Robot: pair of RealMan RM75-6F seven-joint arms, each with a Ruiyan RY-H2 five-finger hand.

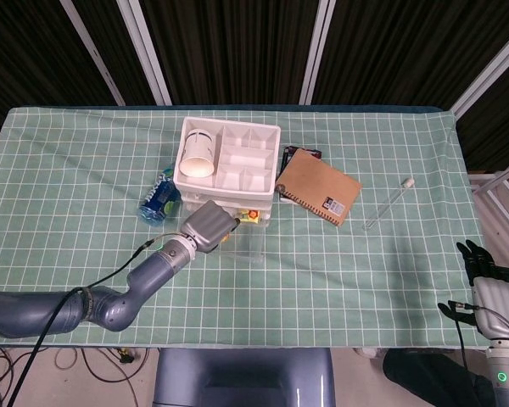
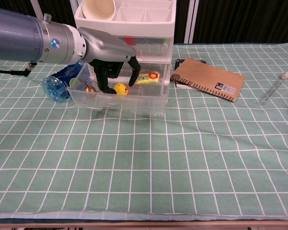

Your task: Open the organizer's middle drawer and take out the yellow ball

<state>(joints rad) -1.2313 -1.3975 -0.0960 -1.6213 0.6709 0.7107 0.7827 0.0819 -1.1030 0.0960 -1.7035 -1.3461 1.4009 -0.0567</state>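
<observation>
Our left hand (image 2: 113, 60) hangs over the open middle drawer (image 2: 120, 100), fingers (image 2: 133, 72) apart astride the yellow ball (image 2: 120, 88), seemingly not yet touching. We judge it light, smooth, likely to roll; pinch across its middle.

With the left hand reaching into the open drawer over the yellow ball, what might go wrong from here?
The left hand has fingers on both sides of the small yellow ball but no visible grip; closing could roll it away. A small brass bell and a yellow packet share the clear plastic drawer and might be bumped or caught. Lifting may knock the white organizer above.
</observation>
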